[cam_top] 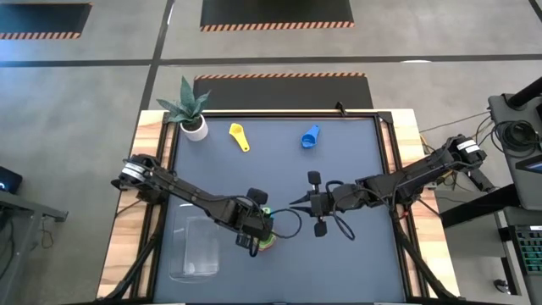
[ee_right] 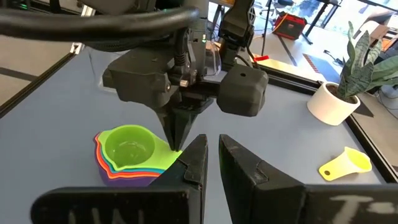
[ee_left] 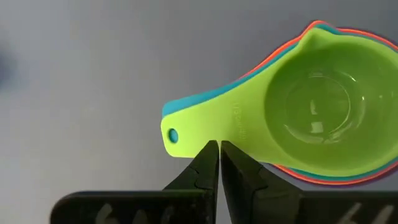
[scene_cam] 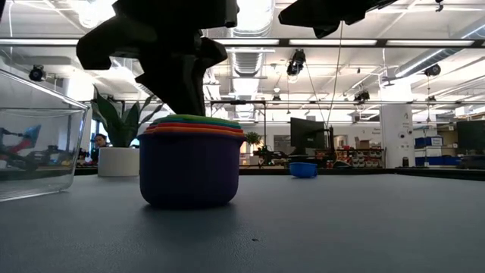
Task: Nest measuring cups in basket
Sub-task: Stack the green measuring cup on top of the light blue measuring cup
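Sitting just under left hand [ee_left: 219,155]: cup stack [ee_left: 323,112]

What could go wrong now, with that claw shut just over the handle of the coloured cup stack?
The left gripper is shut just over the green cup's thin handle, so lifting may leave the cups behind. The yellow cup and blue cup lie far off, unnested. The right gripper hovers close; the arms might bump.

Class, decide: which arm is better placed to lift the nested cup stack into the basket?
Left. The left gripper sits shut at the cup stack handles, beside the basket; the right gripper hovers farther away.
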You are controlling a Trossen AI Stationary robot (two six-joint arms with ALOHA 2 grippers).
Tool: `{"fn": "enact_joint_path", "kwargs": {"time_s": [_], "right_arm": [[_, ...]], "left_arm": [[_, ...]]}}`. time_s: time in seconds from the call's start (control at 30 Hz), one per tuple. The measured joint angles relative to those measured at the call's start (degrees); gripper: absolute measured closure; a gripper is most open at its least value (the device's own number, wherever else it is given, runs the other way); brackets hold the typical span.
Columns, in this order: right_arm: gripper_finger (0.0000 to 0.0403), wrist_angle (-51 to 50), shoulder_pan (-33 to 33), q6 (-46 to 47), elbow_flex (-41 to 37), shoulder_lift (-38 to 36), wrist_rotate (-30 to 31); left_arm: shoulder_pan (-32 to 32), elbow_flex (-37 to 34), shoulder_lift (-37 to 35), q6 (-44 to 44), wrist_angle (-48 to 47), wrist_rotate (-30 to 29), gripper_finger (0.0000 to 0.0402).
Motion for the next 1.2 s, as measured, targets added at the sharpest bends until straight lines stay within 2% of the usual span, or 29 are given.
{"fn": "enact_joint_path", "kwargs": {"time_s": [0.17,0.4,0.7,0.8,1.07,1.2], "right_arm": [[0.0374,0.00,0.00,0.01,0.00,0.00,0.00],[0.0374,0.00,0.00,0.00,0.00,0.00,0.00],[0.0374,-5.24,-0.28,5.47,-0.20,0.23,-0.04],[0.0374,-6.05,-1.58,9.34,-0.22,1.20,-0.05],[0.0375,-5.99,-5.55,12.96,2.42,8.57,-3.52],[0.0375,-6.44,-6.18,13.07,4.36,12.69,-3.62]], "left_arm": [[0.03,0.02,-0.57,0.09,-3.17,-2.51,0.0402],[0.08,0.13,-1.33,-0.72,-4.24,-2.89,0.0402],[0.08,-0.03,-8.92,0.32,-1.14,-3.16,0.0402],[-0.33,-0.88,-11.71,0.03,0.67,-5.51,0.0402],[-0.91,-11.56,-18.87,-3.31,8.21,-6.46,0.0402],[-0.88,-17.59,-19.66,-4.72,13.98,-5.80,0.0402]]}}
